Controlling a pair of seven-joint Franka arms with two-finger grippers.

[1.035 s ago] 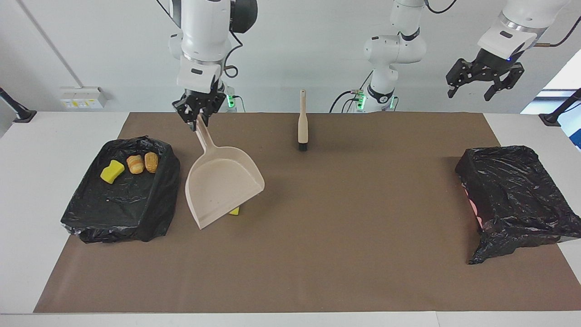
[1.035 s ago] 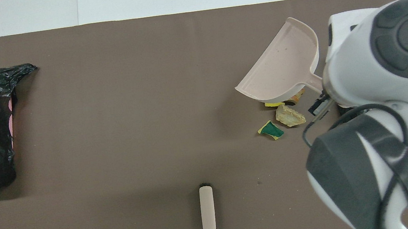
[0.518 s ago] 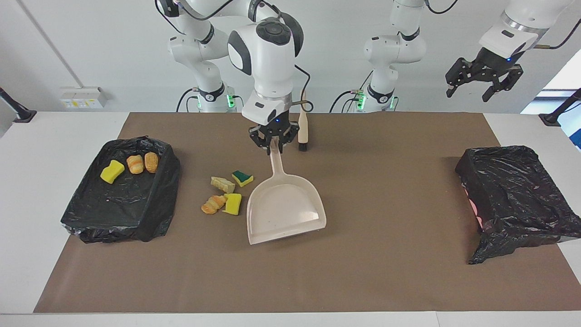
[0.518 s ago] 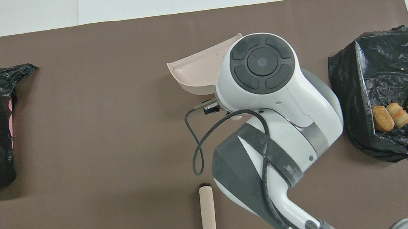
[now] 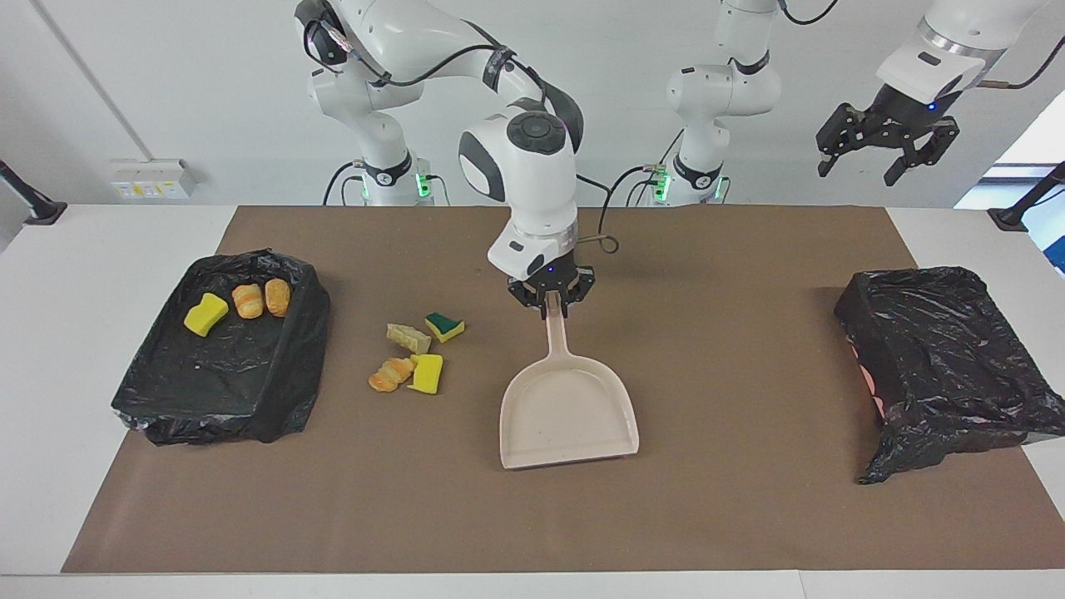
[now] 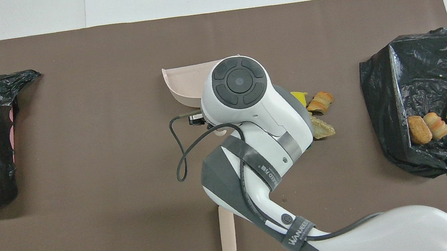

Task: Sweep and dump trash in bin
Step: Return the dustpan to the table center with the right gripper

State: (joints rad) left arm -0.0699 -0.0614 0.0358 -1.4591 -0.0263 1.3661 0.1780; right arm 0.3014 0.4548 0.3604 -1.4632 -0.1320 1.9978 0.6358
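You see a matt brown paper-like mat [image 5: 707, 499] covering the white table [image 5: 100, 249], crinkled glossy black plastic lining the bins [image 5: 225, 366], a smooth beige plastic dustpan [image 5: 568, 412], and porous sponge scraps [image 5: 427, 373].

Scraps [image 5: 412, 353] btwn bin [image 5: 218, 408] & dustpan [image 5: 568, 412]; three in bin.

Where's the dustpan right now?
The dustpan lies mid-table on the brown mat, handle held by the right gripper, beside the four loose scraps.
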